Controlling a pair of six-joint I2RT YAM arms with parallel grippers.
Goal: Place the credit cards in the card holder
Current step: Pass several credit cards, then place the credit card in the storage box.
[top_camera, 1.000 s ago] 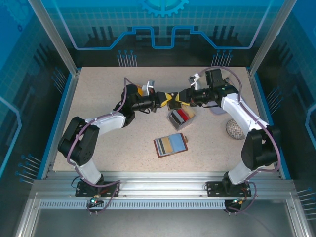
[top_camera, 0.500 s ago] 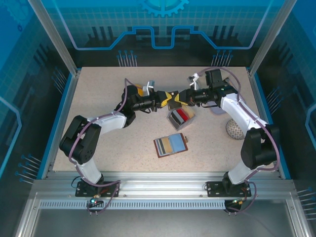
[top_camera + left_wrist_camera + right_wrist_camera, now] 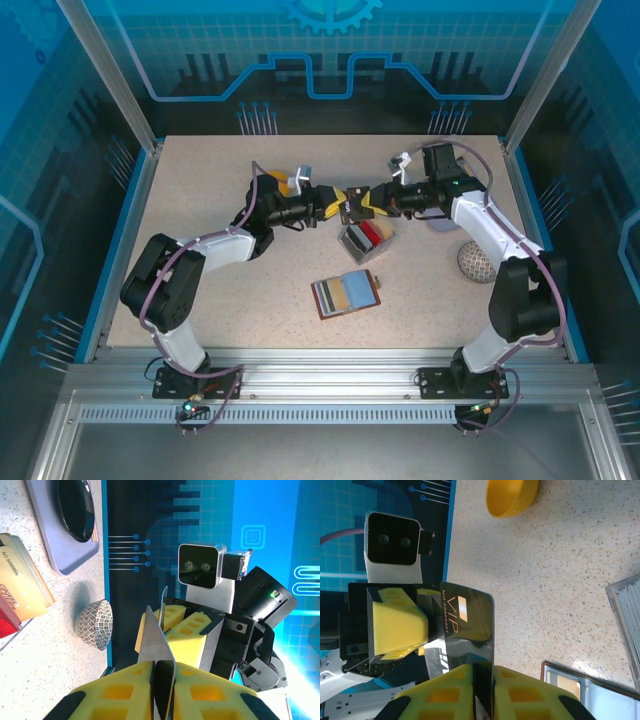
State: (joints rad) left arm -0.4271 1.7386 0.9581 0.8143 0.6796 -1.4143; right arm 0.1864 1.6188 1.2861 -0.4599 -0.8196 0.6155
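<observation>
2 sets of blocky yellow foam fingers meet tip to tip over the middle of the desk (image 3: 420, 300). The left fingers (image 3: 331, 207) and the right fingers (image 3: 363, 200) are each closed on a separate dark card (image 3: 467, 625), and the 2 cards overlap in the air, clear of the desktop. The card in the right fingers is thin, glossy and round-cornered, with "VIP" and a row of digits printed in orange. From the left wrist it shows edge-on as a bare grey sliver.

Just beside the cards at 6 o'clock stands a clear grey rectangular box (image 3: 347, 240) with more cards (image 3: 372, 233) leaning in it, red, black and cream. At 6 o'clock of the box, a little apart, the holder (image 3: 347, 294) lies open and flat, a reddish-brown leather frame around grey-blue and tan pockets. Nothing lies on it or across it.

At 3 o'clock of the holder, well apart, a round patterned bowl (image 3: 476, 261) sits upright, covered in a fine dark-and-white lattice. A smooth yellow bowl (image 3: 512, 495) rests at 10 o'clock of the cards, partly behind the left arm. At 3 o'clock of the box, under the right arm, is a flat grey tray (image 3: 65, 555) carrying a shiny black dish (image 3: 75, 507). The desk is pale, speckled and stone-like.
</observation>
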